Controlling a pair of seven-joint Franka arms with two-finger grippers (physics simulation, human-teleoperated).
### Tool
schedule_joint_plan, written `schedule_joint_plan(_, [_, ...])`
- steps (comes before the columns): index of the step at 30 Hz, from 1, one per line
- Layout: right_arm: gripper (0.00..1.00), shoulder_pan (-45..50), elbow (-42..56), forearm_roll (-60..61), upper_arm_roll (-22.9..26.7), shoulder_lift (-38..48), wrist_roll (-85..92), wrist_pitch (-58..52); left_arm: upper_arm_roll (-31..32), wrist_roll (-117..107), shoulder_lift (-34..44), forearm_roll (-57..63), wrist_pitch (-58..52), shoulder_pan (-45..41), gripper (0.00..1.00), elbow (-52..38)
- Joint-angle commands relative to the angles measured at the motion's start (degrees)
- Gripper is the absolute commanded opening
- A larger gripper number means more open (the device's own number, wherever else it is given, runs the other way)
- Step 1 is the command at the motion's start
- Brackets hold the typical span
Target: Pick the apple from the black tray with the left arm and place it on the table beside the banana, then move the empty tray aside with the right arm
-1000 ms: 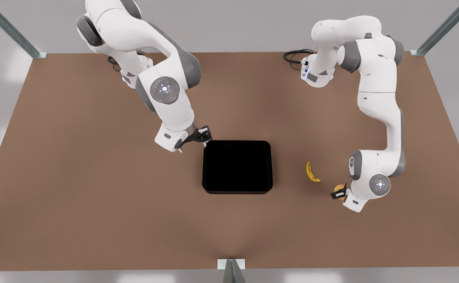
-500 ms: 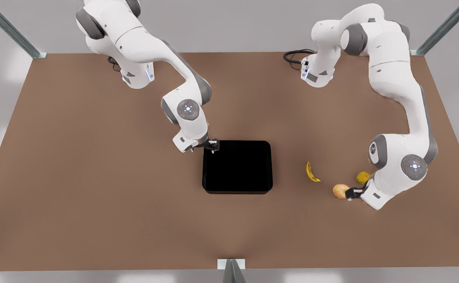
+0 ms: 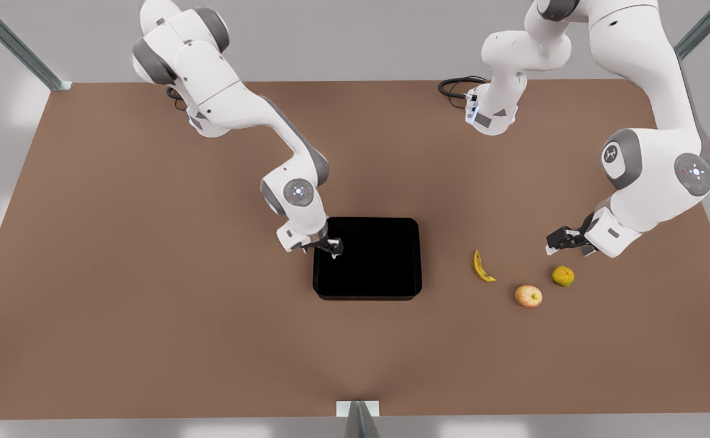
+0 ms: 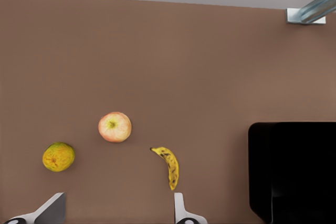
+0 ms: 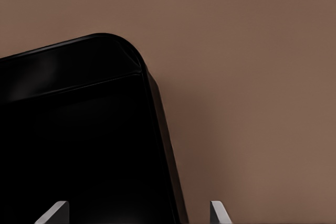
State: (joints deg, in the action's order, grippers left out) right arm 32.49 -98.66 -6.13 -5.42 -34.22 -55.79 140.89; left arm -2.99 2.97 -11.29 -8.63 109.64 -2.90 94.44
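A wide, flat, matte brown bench (image 3: 148, 292) carries the whole scene. Near its middle sits a glossy black rectangular tray (image 3: 367, 258) with rounded corners and a low raised rim, nothing lying inside it.

Two white Franka arms reach in from the far edge. The right gripper (image 3: 331, 246), on the arm at the front view's left, hangs low over the tray's rim at the front view's left side, about midway along it; in the right wrist view its two fingertips (image 5: 53, 213) are spread apart, straddling the rim and grasping nothing. The left gripper (image 3: 564, 238), on the arm at the front view's right, hovers above the bench, apart from the fruit, its fingers (image 4: 50, 211) released and wide in the left wrist view.

At the front view's right of the tray, well apart from it, lies a small curved yellow banana (image 3: 482, 267) with brown spots and dark tips. Near it, farther toward the front view's right, rests a small round apple (image 3: 529, 296), pinkish-red blending into pale yellow, its stem dimple facing up. A duller yellow-green round fruit (image 3: 563, 276) sits on the bench near the apple, just below the left gripper in the front view. None of the three fruits touches another.
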Motion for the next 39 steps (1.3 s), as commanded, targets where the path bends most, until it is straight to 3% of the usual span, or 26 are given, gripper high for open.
schedule_joint_plan(1, [0.99,-0.50,0.22,0.07,0.49,-0.50,-2.75,3.60,0.00,2.83,0.04,0.28,-0.31,0.00,1.00,-0.04])
schedule_joint_plan(15, [0.96,-1.38,0.40,0.24,0.06,-3.40,16.94,4.74,-0.09,2.83,0.04,0.37,-0.31,0.09,1.00,0.04])
schedule_joint_plan(18, [0.83,-1.73,0.48,0.24,0.14,-4.02,17.29,4.66,-0.09,2.83,0.04,0.37,-0.31,0.09,1.00,0.04])
schedule_joint_plan(22, [0.43,-1.73,0.48,0.42,0.14,-3.93,18.52,4.30,-0.09,2.83,-0.05,0.46,-0.31,0.09,1.00,0.04])
schedule_joint_plan(25, [0.23,-1.64,0.48,0.42,-0.21,-3.93,18.52,4.22,-0.09,2.83,-0.05,0.46,-0.13,0.09,1.00,-0.05])
schedule_joint_plan(31, [0.18,-1.64,0.48,0.68,-0.30,-2.26,18.87,3.78,-0.17,2.83,-0.05,0.46,-0.13,0.09,1.00,-0.05])
schedule_joint_plan(39, [0.17,-3.49,0.48,2.35,0.41,8.81,30.56,-11.78,-0.17,2.83,-0.05,0.46,-0.22,0.09,1.00,-0.04])
